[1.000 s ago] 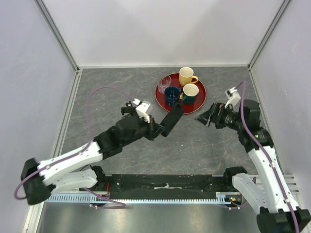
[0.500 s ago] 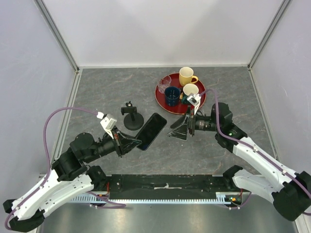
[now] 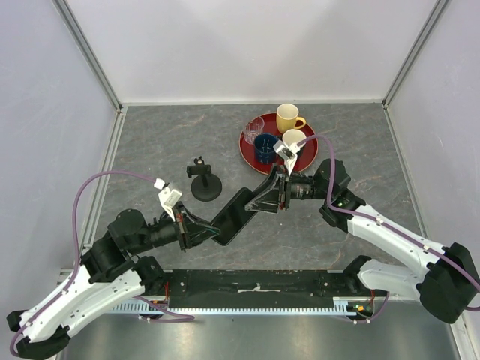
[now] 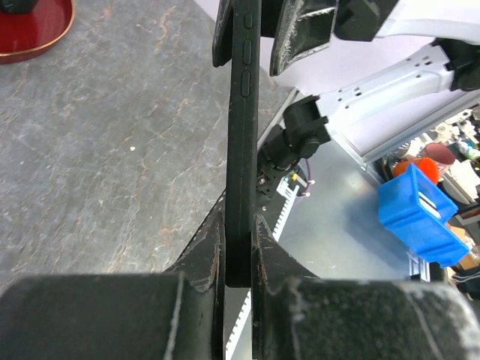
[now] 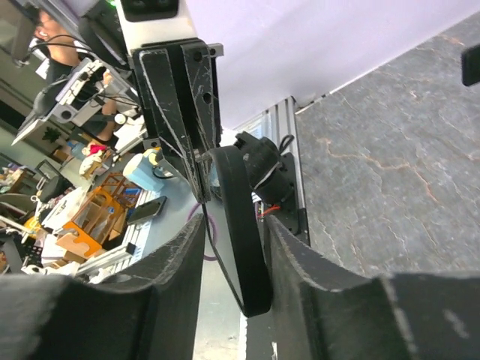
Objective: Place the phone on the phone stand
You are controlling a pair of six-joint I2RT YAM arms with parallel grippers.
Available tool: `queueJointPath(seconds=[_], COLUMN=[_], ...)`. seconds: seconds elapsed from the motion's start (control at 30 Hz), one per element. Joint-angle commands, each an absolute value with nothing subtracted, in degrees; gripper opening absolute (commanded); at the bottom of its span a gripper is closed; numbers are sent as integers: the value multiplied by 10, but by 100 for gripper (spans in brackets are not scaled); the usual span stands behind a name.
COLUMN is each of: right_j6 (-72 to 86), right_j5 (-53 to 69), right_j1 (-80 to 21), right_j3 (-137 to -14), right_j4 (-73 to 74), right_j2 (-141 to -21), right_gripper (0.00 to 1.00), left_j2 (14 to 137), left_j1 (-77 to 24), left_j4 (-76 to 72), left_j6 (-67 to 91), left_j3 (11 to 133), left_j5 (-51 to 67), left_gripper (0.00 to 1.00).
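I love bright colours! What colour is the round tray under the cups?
The tray is dark red, clearest in the top external view.

1. Phone (image 4: pixel 241 150): seen edge-on and upright in the frame, with side buttons shown along its upper edge.
2. Left gripper (image 4: pixel 238 229): its fingers (image 4: pixel 202 251) are pressed against both faces of the phone's lower end.
3. Right gripper (image 4: pixel 259 34): one finger is set on each side of the phone's upper end; contact cannot be judged.
4. Tabletop (image 4: pixel 112 150): grey and veined, seen at left.
5. Red tray (image 4: pixel 37 37): only part of the rim is shown, at the upper left corner.
6. Blue bin (image 4: pixel 420 217): seen past the tabletop edge, at right.
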State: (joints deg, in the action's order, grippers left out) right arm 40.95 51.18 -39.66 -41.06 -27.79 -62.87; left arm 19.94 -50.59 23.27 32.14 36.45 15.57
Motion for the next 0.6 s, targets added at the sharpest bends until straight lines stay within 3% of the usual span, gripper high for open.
queueJointPath(seconds=[0.0, 0.23, 0.4, 0.43, 0.5, 0.57], right_j6=[447, 453, 454, 454, 442, 364], right_j5=[557, 602, 619, 620, 610, 544], right_j1=[-401, -407, -412, -413, -413, -413], right_j3=[-427, -393, -395, -394, -395, -409], right_j4=[-381, -415, -416, -415, -400, -284], right_j2=[-628, -616, -613, -613, -607, -594], right_gripper=[41, 41, 12, 0, 0, 0], left_j2=[200, 218, 223, 222, 227, 235], left_j1=[-504, -504, -504, -504, -504, -504], left_j4=[159, 132, 129, 130, 154, 202], left_j6=[344, 344, 342, 343, 345, 359], left_j3=[376, 372, 367, 367, 376, 404], left_j5=[194, 205, 205, 194, 173, 87], left_gripper=[2, 2, 2, 2, 4, 24])
